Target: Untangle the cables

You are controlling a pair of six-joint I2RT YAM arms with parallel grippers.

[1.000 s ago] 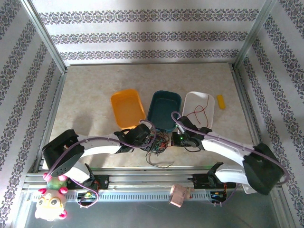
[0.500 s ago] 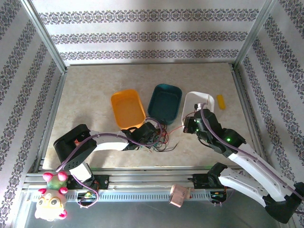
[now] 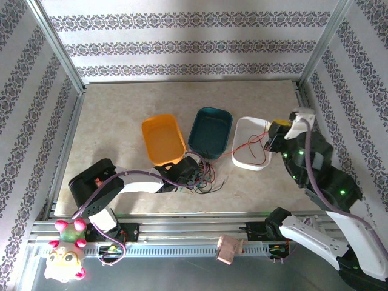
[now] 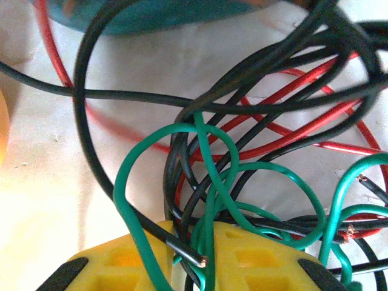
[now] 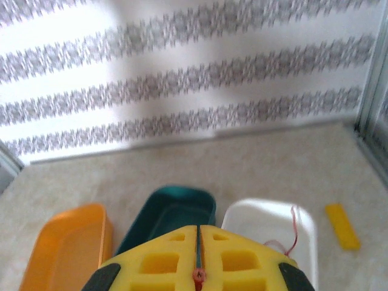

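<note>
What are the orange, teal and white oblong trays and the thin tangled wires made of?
Orange oblong tray, teal oblong tray, white oblong tray: probably moulded plastic; smooth, uniform colour, rounded rims. Thin red, green and black wires: glossy, plastic-looking insulation; coppery metal core at a cut black end.

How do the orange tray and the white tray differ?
Colour: the orange tray is bright orange, the white tray plain white. Contents: the orange tray holds no wire, while red wire lies in the white tray. Place: the orange tray sits left of the teal tray, the white tray right of it. Both are shallow, rounded and open-topped.
</note>
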